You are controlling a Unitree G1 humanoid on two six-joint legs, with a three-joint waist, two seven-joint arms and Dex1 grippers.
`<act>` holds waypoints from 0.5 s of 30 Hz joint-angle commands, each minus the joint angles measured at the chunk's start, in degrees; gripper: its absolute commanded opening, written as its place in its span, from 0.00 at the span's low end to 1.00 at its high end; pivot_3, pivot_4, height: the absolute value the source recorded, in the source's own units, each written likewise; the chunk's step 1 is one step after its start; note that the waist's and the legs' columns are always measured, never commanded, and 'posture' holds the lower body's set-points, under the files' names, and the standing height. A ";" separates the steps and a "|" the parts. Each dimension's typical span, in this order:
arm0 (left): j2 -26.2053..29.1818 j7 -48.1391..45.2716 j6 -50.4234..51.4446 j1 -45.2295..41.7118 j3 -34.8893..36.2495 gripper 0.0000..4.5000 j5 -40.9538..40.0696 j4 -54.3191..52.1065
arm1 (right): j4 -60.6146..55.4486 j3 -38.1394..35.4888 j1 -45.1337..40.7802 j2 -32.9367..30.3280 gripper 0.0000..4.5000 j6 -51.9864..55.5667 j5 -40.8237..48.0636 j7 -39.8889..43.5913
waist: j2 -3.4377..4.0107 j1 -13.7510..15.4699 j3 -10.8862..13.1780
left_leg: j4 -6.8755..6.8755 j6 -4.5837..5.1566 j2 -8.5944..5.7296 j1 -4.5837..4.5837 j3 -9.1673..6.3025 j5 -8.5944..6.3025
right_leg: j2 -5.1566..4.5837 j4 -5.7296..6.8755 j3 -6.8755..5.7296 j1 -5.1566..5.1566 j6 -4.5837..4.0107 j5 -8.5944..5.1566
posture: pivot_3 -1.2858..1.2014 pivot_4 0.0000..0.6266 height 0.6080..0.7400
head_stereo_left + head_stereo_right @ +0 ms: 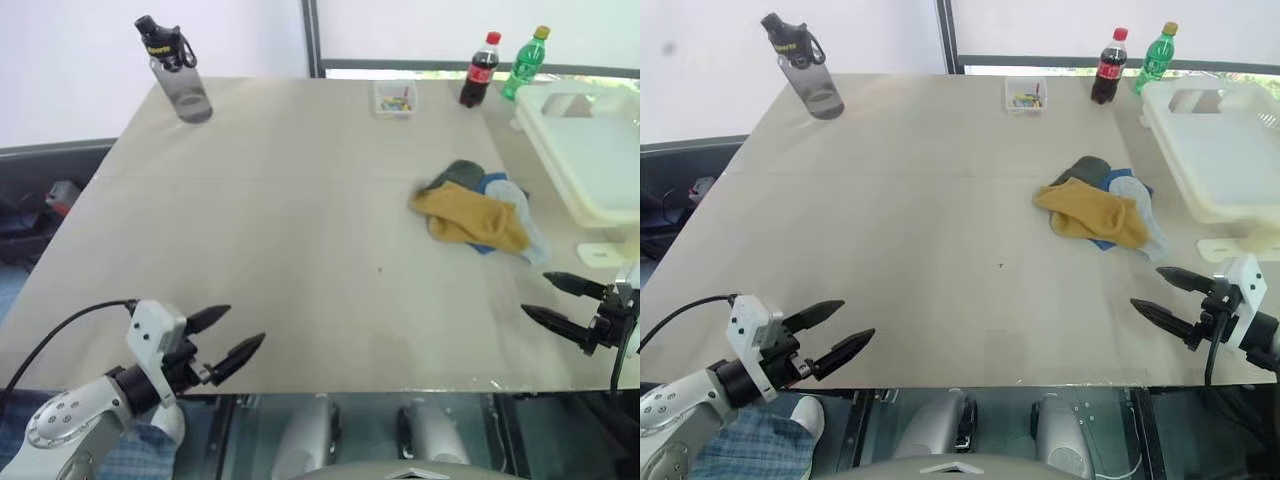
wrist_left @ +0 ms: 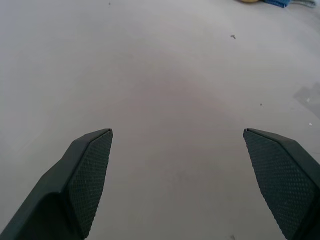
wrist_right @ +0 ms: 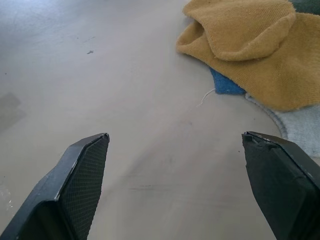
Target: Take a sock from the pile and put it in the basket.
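The pile (image 1: 475,208) of socks lies right of the table's middle, with a mustard-yellow sock (image 3: 250,45) on top over dark green, blue and pale grey ones. The creamy-white basket (image 1: 553,152) stands at the table's right edge, just beyond the pile. My right gripper (image 1: 534,293) hovers open near the front right edge, a short way in front of the pile and pointing toward it, holding nothing. My left gripper (image 1: 245,325) is open over the bare front left of the table (image 2: 165,75), far from the socks.
At the back stand a dark-capped water bottle (image 1: 178,72), a small clear box of coloured bits (image 1: 395,98), a cola bottle (image 1: 480,70) and a green bottle (image 1: 525,62). A small white piece (image 1: 600,253) lies between the basket and my right gripper.
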 commanded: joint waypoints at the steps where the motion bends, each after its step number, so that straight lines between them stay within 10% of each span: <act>1: 0.69 -0.52 -1.10 -0.24 2.21 1.00 -0.89 -0.49 | -0.74 -0.69 -0.28 -0.58 0.97 -0.80 0.63 0.57 | 0.00 -0.07 0.00 | 0.00 0.00 0.00 0.00 0.00 0.00 | 0.01 0.00 0.00 0.00 0.00 0.00 | 0.52 0.24 1.00; 15: 2.37 -1.12 0.20 -1.60 3.03 1.00 -2.08 -0.34 | -1.99 0.25 0.83 0.01 0.97 -0.95 0.36 0.17 | 0.01 -0.01 -0.01 | 0.00 0.00 0.00 0.01 0.00 0.00 | 0.11 0.02 0.00 0.00 0.01 0.00 | 0.52 0.24 1.00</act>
